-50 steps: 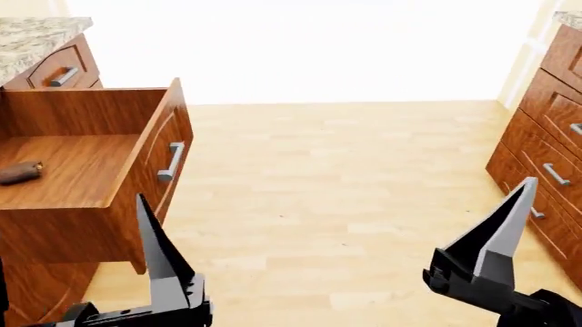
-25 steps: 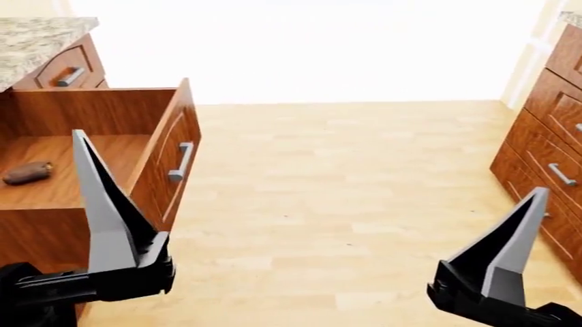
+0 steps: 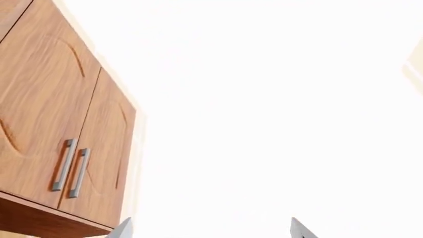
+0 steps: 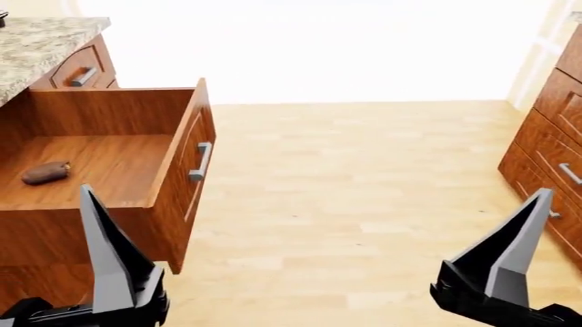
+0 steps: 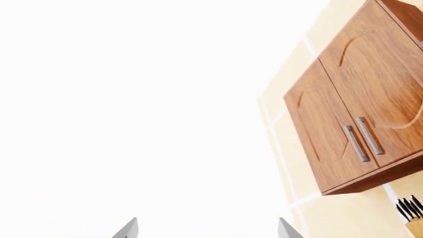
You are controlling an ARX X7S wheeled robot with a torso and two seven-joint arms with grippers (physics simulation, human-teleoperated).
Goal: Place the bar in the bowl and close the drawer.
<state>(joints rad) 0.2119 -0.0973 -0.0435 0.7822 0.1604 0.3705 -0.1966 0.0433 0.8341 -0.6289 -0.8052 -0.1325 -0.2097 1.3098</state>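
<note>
The drawer (image 4: 182, 178) stands pulled open at the left of the head view, with its grey bar handle (image 4: 200, 161) on the front. The bar (image 4: 46, 172) lies on the drawer's wood floor near the left. My left gripper (image 4: 91, 204) points upward in front of the drawer's near corner, below the bar and apart from it. The left wrist view shows it (image 3: 210, 230) open and empty. My right gripper (image 4: 536, 208) points upward at the lower right; it (image 5: 208, 229) is open and empty. The bowl is out of view.
A granite countertop (image 4: 37, 48) lies above the open drawer, with a closed drawer (image 4: 78, 71) under it. More wooden drawers (image 4: 555, 150) stand at the right. Light wood floor (image 4: 345, 177) lies between. Wall cabinets (image 3: 59, 124) (image 5: 357, 109) and a knife block (image 5: 411, 213) show in the wrist views.
My left gripper rose and moved left in front of the drawer, then dropped lower. The head view has shifted, so the drawer and bar sit further right. The right gripper has barely moved.
</note>
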